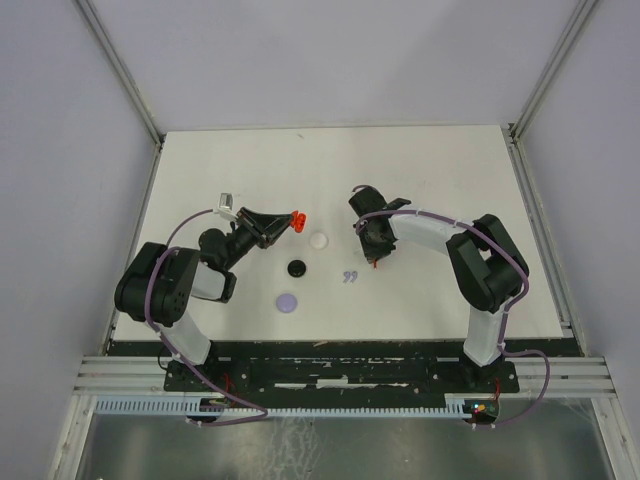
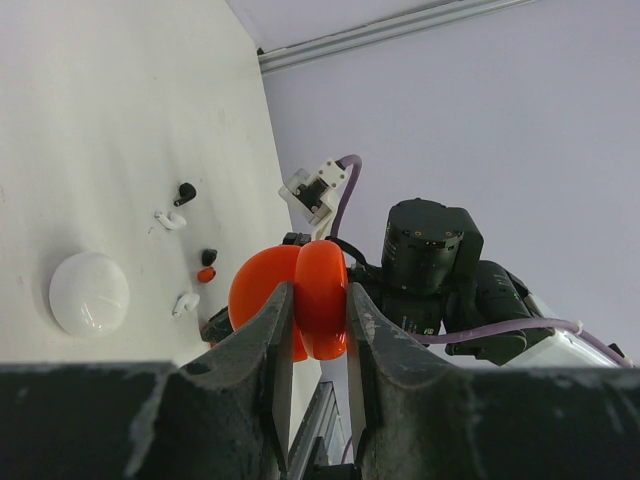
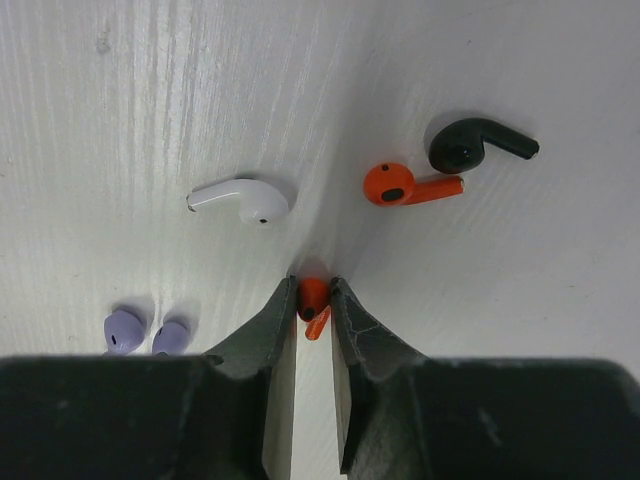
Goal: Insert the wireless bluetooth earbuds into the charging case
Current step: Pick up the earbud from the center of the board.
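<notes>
The white bench (image 1: 430, 170) is matte and faintly streaked, a plain ground on which every small coloured piece stands out.

The left pincer (image 2: 320, 300) is clenched on the red charging case (image 2: 262, 288), a glossy, rounded plastic shell. It shows as two smooth lobes, probably hinged open. It is lifted clear of the bench and turned toward the other arm, which I judge is meant to present the sockets for loading.

Three coin-like discs lie between the arms: the white disc (image 1: 318, 241), the black disc (image 1: 297, 268) and the lavender disc (image 1: 287, 301), well apart from each other.

The right pincer (image 3: 313, 285) is closed on a red earbud (image 3: 314, 302), nipping it between the fingertips just above the bench. The colour matches the case, hence the choice.

Its twin, the second red earbud (image 3: 405, 186), lies loose beside a black earbud (image 3: 478, 142). A white earbud (image 3: 240, 198) lies to the left, and the lavender pair (image 3: 140, 330) sits side by side nearer the pincer. All are slick, comma-shaped and stemmed, so a tip grip is needed.
</notes>
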Available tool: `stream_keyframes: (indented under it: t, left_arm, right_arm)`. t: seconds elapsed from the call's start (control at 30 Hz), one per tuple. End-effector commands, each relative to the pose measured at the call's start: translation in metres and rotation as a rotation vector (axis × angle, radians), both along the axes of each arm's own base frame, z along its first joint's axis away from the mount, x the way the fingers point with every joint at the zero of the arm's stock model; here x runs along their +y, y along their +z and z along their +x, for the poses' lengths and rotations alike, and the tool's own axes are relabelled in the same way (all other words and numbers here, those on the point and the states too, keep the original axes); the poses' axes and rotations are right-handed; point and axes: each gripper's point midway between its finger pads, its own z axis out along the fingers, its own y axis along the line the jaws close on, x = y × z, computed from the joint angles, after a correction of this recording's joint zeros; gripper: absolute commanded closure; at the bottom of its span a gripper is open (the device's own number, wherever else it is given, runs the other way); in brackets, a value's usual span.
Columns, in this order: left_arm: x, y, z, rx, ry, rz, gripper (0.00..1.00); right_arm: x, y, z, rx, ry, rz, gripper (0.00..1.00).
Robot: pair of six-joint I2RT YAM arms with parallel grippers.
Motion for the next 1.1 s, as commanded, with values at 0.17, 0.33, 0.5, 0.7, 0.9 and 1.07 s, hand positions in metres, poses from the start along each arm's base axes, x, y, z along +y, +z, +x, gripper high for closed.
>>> stream_keyframes:
  t: [0.17, 0.33, 0.5, 0.7, 0.9, 1.07]
  left_arm:
    - [0.001, 0.019, -0.005, -0.065, -0.016, -0.03, 0.97]
    - [0.0, 0.018, -0.004, -0.06, -0.019, -0.031, 0.97]
    - [-0.001, 0.021, -0.004, -0.055, -0.035, -0.041, 0.97]
    - [-0.007, 0.023, -0.004, -0.028, -0.073, -0.044, 0.97]
    - [-0.015, 0.029, -0.006, -0.006, -0.116, -0.036, 0.97]
    - [-0.021, 0.032, -0.009, 0.007, -0.147, -0.044, 0.97]
  right_arm:
    - [0.001, 0.005, 0.01, -0.034, -0.011, -0.017, 0.82]
    - [-0.001, 0.017, 0.017, -0.088, -0.005, -0.017, 0.86]
    - [0.003, 0.064, 0.037, -0.253, 0.026, 0.029, 0.9]
    - [0.025, 0.144, 0.058, -0.518, 0.095, 0.217, 0.97]
    - [0.053, 0.209, 0.063, -0.81, 0.212, 0.452, 0.98]
    - [0.064, 0.225, 0.058, -1.016, 0.316, 0.561, 0.98]
